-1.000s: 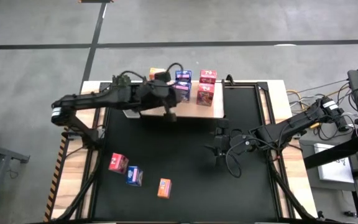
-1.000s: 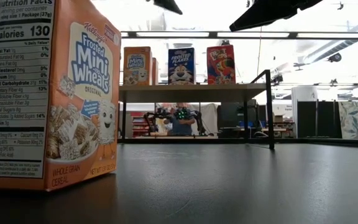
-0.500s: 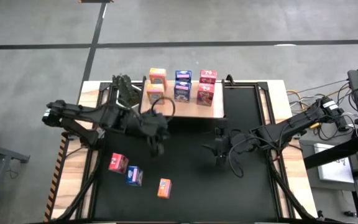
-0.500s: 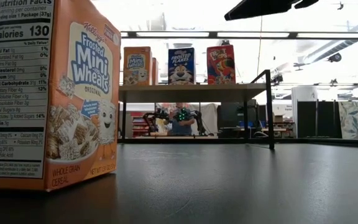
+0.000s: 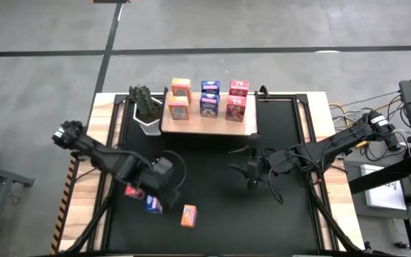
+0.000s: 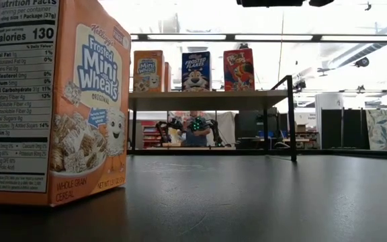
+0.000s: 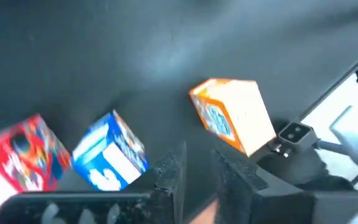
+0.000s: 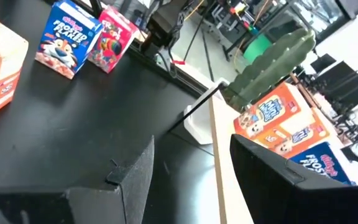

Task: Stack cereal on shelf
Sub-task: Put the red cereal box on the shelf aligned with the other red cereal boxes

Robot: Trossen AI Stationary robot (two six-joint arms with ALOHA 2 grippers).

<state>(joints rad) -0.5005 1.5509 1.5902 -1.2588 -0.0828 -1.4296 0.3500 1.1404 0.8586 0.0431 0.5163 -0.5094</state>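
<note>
While three cereal boxes lie loose on the black counter mat, well in front of the shelf, six others already stand on it.

Farthest out from the shelf: orange box, upright on the mat. Blue box just beside it, a little closer to the shelf. Pink-red box next along, partly covered by the left arm in the high view.

Left end effector hangs over these three, out in front of the shelf's left end. Its fingers stand a narrow gap apart with only bare mat between them; it grips nothing. From its wrist, the blue box and the orange box sit either side of the fingers, neither touched.

Right end effector sits nearer the shelf, off its right front corner, high over the mat. Fingers wide apart, empty.

On the shelf: two rows of three. From left to right, orange pair, blue pair, pink-red pair, all upright.

Green potted plant just beside the shelf's left end.
</note>
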